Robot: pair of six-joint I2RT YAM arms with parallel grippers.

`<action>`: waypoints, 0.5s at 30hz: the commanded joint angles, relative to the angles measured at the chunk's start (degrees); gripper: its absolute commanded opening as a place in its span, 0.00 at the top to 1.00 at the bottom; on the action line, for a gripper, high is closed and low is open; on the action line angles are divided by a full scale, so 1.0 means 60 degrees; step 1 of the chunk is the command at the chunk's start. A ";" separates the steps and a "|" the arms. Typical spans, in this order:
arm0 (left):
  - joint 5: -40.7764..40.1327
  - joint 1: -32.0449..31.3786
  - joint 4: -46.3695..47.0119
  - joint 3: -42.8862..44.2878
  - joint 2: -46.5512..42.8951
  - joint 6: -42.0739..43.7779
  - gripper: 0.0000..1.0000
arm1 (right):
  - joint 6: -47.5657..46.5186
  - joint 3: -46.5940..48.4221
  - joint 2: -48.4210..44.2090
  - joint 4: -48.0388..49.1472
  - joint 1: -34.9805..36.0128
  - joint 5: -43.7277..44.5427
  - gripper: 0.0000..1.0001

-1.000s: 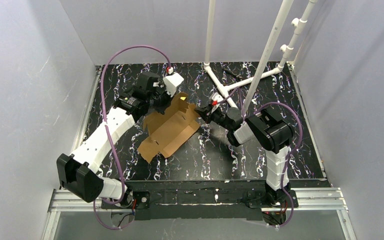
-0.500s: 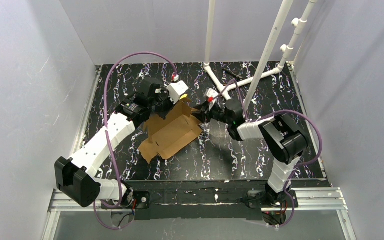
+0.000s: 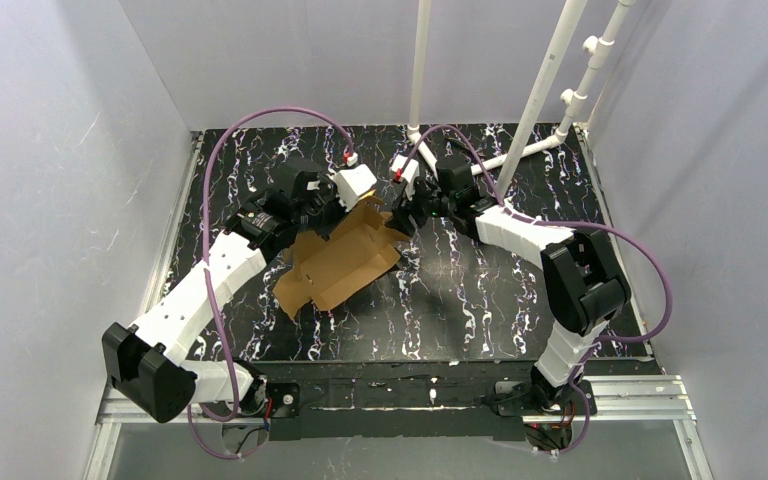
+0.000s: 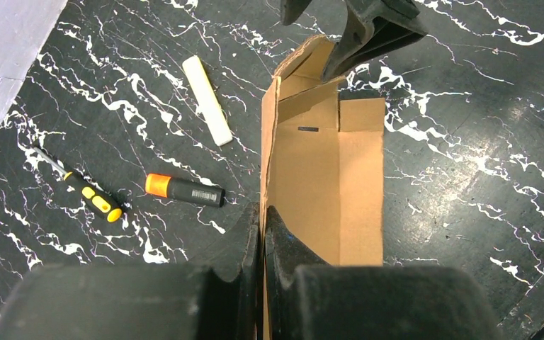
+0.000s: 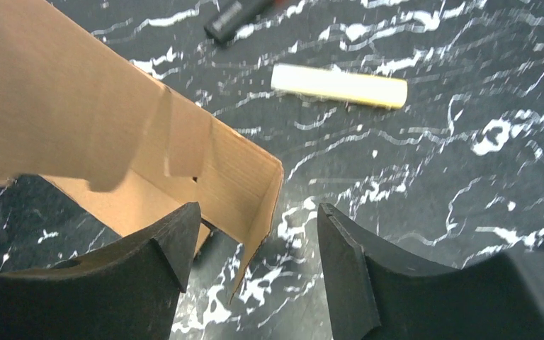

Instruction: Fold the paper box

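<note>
The paper box (image 3: 345, 262) is a brown cardboard sheet, partly folded, held up above the black marbled table by my left gripper. My left gripper (image 3: 353, 207) is shut on the upright side wall at the box's far end; in the left wrist view its fingertips (image 4: 262, 212) pinch the thin edge of that wall (image 4: 265, 142). My right gripper (image 3: 407, 214) stands open at the box's far right corner. In the right wrist view the corner flap (image 5: 251, 191) hangs between the spread fingers (image 5: 256, 212) without being pinched.
Behind the box lie a white stick (image 4: 207, 110), an orange-and-black marker (image 4: 184, 189) and a small yellow-and-black screwdriver (image 4: 85, 193). A white pipe frame (image 3: 460, 170) stands at the back of the table. Grey walls close in on three sides.
My right gripper has opened and its wrist has turned. The left gripper has barely moved, still pinching the wall.
</note>
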 commanded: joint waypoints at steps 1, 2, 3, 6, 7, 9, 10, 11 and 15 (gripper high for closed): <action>0.0136 -0.0041 0.0109 0.0039 -0.0370 0.0077 1.00 | -0.0013 0.0824 0.0158 -0.1211 -0.0139 -0.0015 0.31; 0.0168 -0.0041 0.0123 0.0052 -0.0377 0.0050 1.00 | 0.0140 0.1053 0.0397 -0.1447 -0.0139 0.0021 0.32; 0.0187 -0.0041 0.0132 0.0064 -0.0388 0.0041 1.00 | 0.0302 0.1310 0.0645 -0.1654 -0.0139 0.0093 0.33; 0.0223 -0.0041 0.0139 0.0046 -0.0429 0.0010 1.00 | 0.0786 0.1763 0.1191 -0.1651 -0.0139 0.0254 0.39; 0.0225 -0.0041 0.0139 0.0032 -0.0445 0.0010 1.00 | 0.0935 0.1895 0.1312 -0.1640 -0.0146 0.0296 0.42; 0.0225 -0.0041 0.0125 0.0024 -0.0467 0.0014 1.00 | 0.1104 0.2170 0.1507 -0.1834 -0.0118 0.0261 0.51; 0.0225 -0.0041 0.0132 0.0004 -0.0481 0.0018 1.00 | 0.1164 0.2283 0.1594 -0.1915 -0.0103 0.0268 0.55; 0.0214 -0.0041 0.0126 0.0005 -0.0483 0.0007 1.00 | 0.1210 0.2371 0.1648 -0.2004 -0.0085 0.0316 0.61; 0.0132 -0.0041 0.0141 0.0037 -0.0465 -0.0091 1.00 | 0.1213 0.2665 0.1754 -0.2387 -0.0082 0.0457 0.90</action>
